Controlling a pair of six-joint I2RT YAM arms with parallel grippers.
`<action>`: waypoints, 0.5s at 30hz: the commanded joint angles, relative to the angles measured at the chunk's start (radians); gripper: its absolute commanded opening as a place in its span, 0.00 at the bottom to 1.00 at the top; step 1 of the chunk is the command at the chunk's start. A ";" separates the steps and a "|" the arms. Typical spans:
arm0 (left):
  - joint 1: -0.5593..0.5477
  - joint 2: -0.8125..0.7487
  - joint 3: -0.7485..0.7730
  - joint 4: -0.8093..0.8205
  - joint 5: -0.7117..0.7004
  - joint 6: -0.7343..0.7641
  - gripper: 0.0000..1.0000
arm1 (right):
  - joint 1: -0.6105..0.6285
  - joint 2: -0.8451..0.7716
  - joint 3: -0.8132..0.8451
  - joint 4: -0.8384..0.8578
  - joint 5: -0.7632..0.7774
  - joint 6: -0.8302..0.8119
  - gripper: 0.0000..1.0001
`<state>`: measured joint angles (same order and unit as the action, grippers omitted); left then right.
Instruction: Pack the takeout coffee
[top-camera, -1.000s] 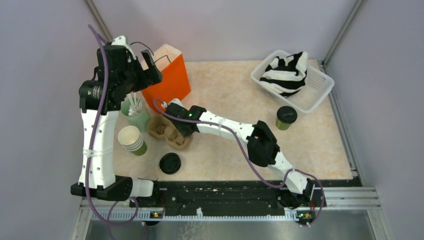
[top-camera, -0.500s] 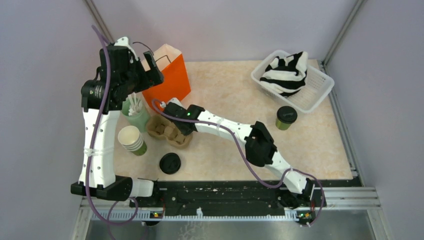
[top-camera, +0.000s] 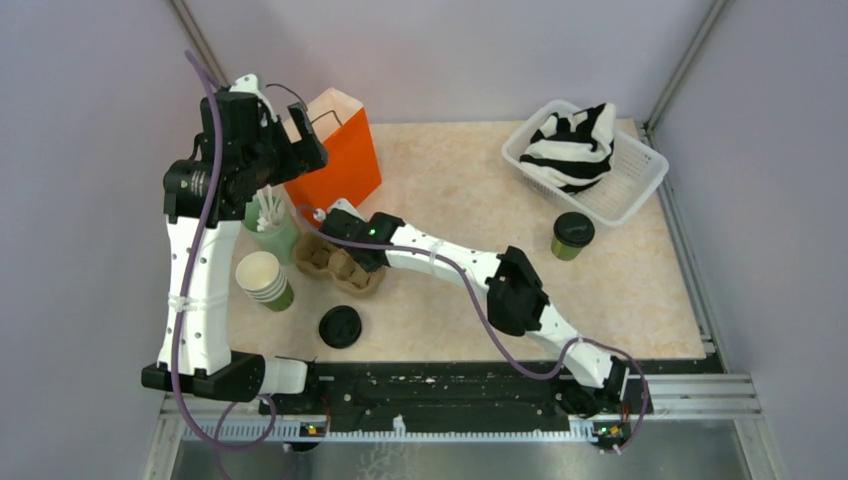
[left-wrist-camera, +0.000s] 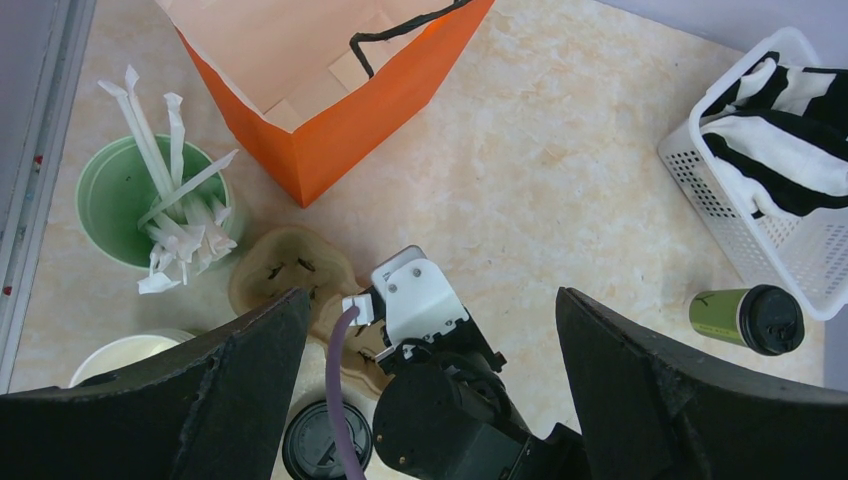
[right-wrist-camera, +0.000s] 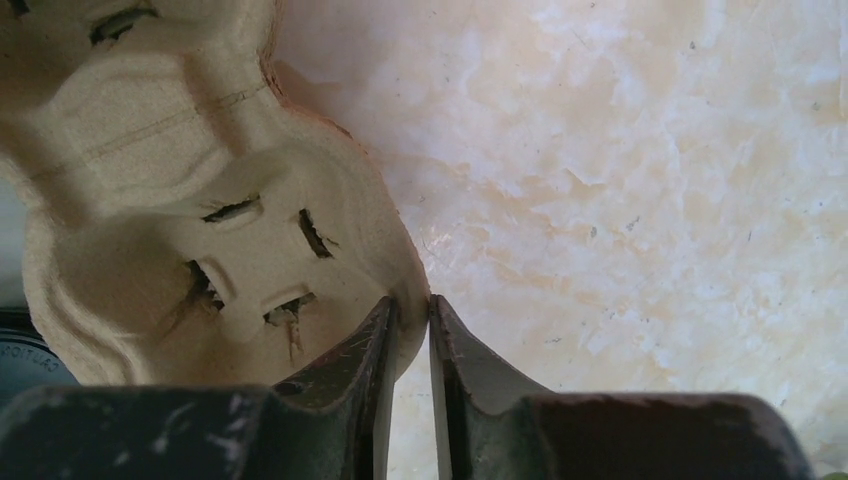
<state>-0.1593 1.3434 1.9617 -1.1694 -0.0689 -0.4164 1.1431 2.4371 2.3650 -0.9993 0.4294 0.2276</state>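
- Pinching rim of cardboard cup carrier — right tool clamped on it.
- Jaws of left tool wide apart, raised near orange bag.
- Upright on tabletop, just beside white basket — takeout coffee.

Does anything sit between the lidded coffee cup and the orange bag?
Nothing visible does: bare table lies between the takeout coffee and the orange bag. The right gripper pinches the rim of the cup carrier, off that line.
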 joint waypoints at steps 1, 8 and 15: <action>-0.005 -0.020 -0.007 0.036 -0.002 0.014 0.99 | 0.021 0.023 0.051 -0.014 0.037 -0.023 0.15; -0.006 -0.022 -0.010 0.036 0.003 0.014 0.99 | 0.023 0.027 0.060 -0.016 0.038 -0.030 0.03; -0.006 -0.024 -0.012 0.036 0.000 0.015 0.99 | 0.027 -0.011 0.108 -0.066 0.046 -0.014 0.00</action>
<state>-0.1604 1.3434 1.9537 -1.1671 -0.0681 -0.4164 1.1568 2.4458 2.4016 -1.0298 0.4561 0.2089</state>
